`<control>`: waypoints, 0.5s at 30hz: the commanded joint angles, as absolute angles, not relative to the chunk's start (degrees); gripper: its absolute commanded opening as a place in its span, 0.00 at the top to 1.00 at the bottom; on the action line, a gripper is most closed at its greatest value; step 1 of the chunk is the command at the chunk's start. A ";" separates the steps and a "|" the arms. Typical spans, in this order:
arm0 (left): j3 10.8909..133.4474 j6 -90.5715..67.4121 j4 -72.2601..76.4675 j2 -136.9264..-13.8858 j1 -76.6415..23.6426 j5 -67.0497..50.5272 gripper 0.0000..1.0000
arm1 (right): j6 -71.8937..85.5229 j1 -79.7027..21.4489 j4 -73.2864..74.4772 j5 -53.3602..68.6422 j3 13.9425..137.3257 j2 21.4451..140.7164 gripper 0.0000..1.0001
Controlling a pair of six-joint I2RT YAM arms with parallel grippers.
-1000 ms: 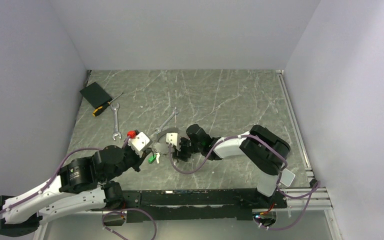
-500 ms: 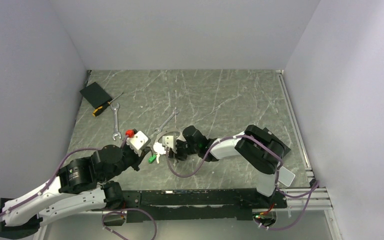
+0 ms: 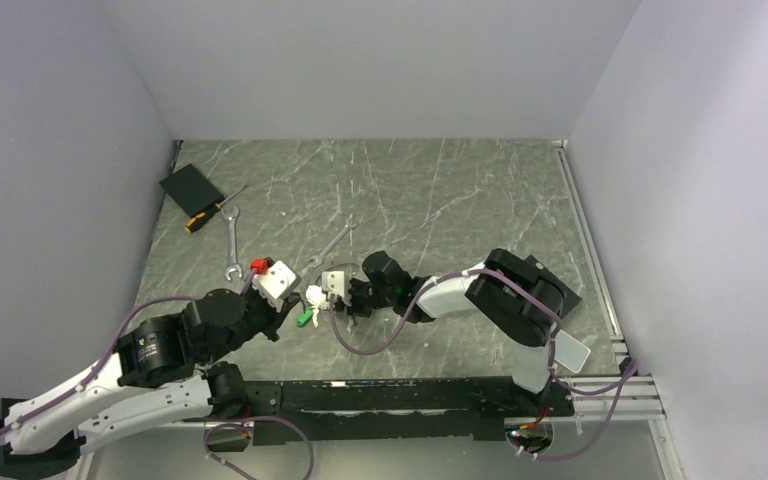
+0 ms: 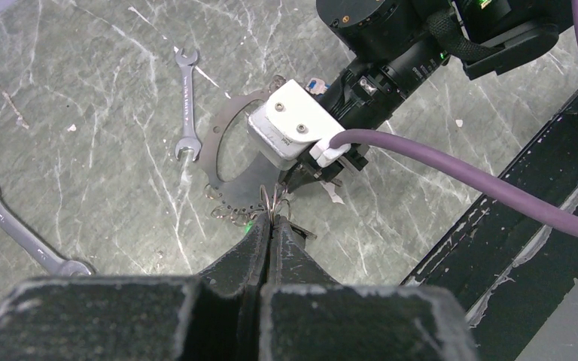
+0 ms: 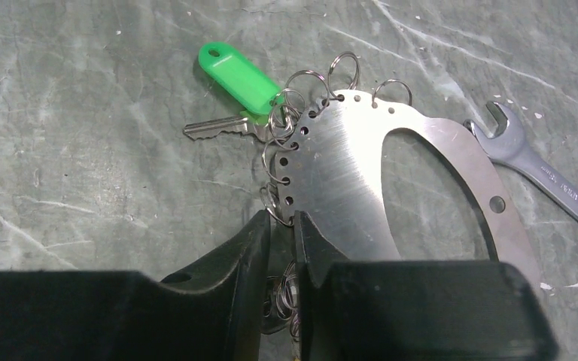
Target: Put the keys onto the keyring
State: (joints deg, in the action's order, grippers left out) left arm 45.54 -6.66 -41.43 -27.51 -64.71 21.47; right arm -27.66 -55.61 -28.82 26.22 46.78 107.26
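The keyring (image 5: 346, 173) is a flat silvery oval plate with holes along its edge and several small split rings. A silver key with a green plastic tag (image 5: 237, 75) hangs from one of those rings and lies on the table. My right gripper (image 5: 281, 218) is closing on the plate's edge, with a small ring between its jaws. My left gripper (image 4: 273, 219) is shut high above the table. A bit of green (image 4: 250, 224) shows beside its tip. In the top view both grippers show close to the keyring. No other keys show.
Two silver spanners (image 3: 232, 245) (image 3: 335, 240) lie behind the grippers, one close to the keyring (image 5: 549, 180). A yellow-handled screwdriver (image 3: 210, 212) and a black pad (image 3: 190, 186) lie at the far left. The dark rail (image 4: 512, 195) runs along the near edge.
My right gripper has shifted a little left. The green-tagged key and my left gripper have hardly moved. My left gripper is still shut, and my right one has closed further.
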 commanded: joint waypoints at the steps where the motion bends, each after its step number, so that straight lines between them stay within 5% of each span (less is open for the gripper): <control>1: 45.70 -6.15 -39.90 -26.89 -64.35 21.02 1.00 | -28.89 -55.89 -30.39 26.74 48.55 108.02 0.83; 4: 45.70 -6.15 -39.91 -26.97 -64.34 20.95 1.00 | -29.61 -56.11 -28.68 26.56 49.22 107.44 0.99; 15: 45.00 -4.47 -39.25 -24.22 -64.25 16.92 1.00 | -30.50 -57.87 -26.69 22.54 44.91 97.92 1.00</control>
State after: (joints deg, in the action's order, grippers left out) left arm 45.23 -6.39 -41.41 -26.50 -64.51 20.21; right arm -29.43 -56.90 -25.85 24.29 46.70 104.14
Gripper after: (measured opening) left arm 0.013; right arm 0.012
